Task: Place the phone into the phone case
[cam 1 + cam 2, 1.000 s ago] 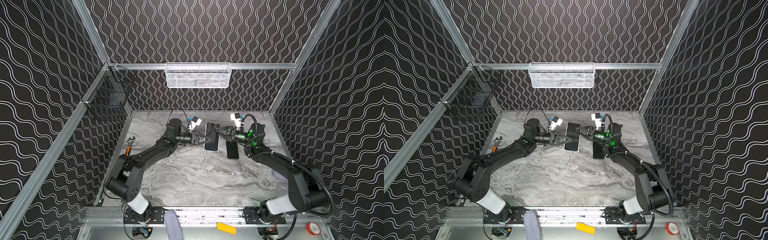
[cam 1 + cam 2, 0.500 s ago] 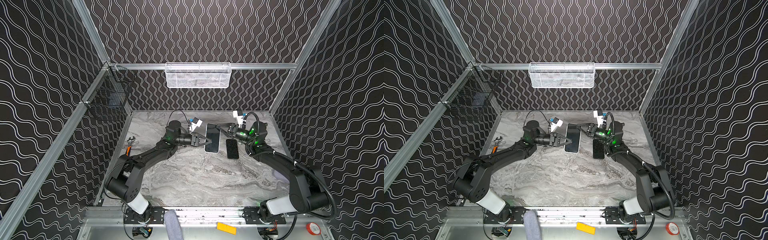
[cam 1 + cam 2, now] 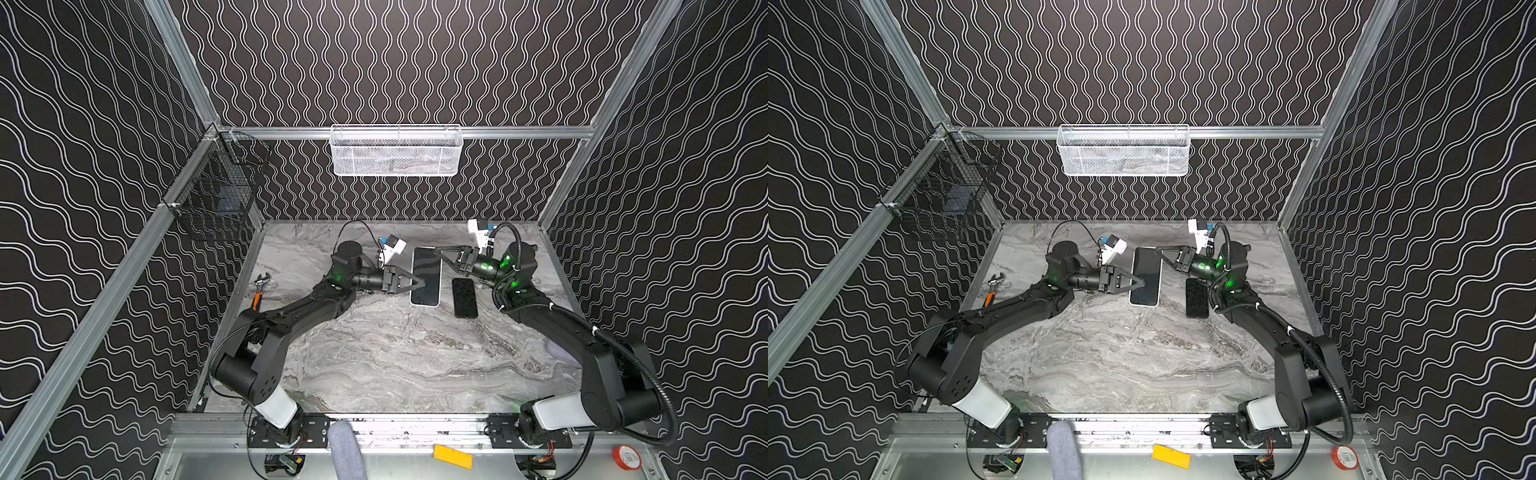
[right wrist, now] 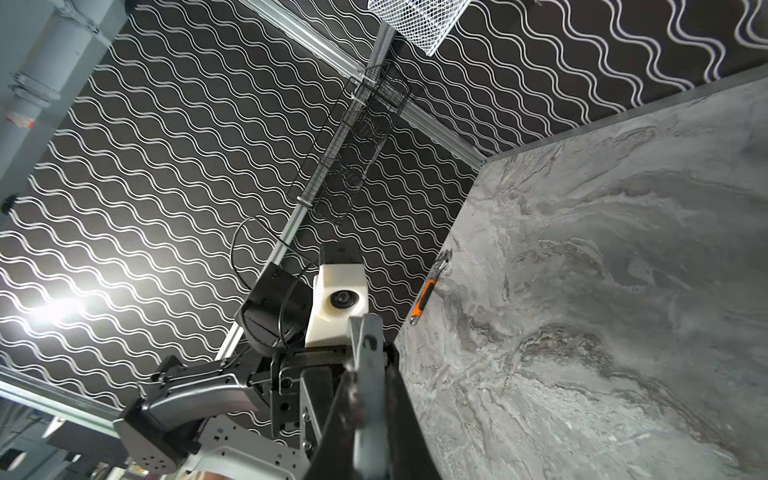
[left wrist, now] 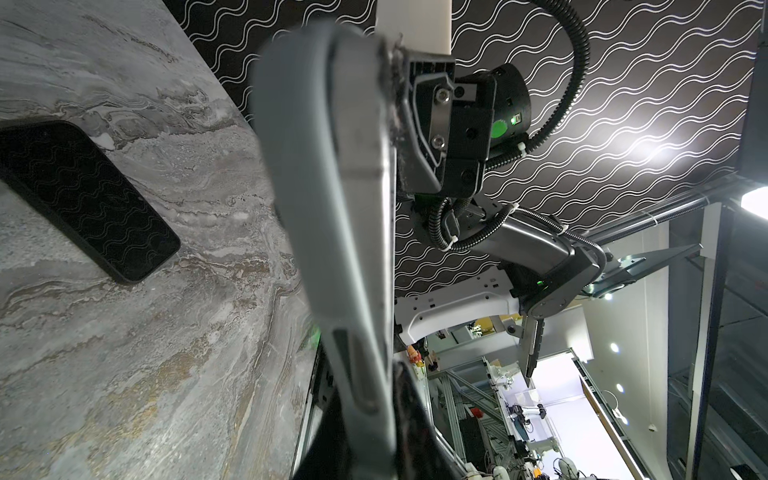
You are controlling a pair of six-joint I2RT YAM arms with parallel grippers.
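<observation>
Right hand moved, pinching phone case

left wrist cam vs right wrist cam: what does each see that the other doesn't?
Left wrist only: the black phone lying flat on the table, plus the right arm.
Right wrist only: the orange-handled wrench at the table's edge, the black wire basket, the white mesh basket and the left arm.
Both: the grey phone case edge-on close to the lens, the marble table and the wavy-patterned wall.
</observation>
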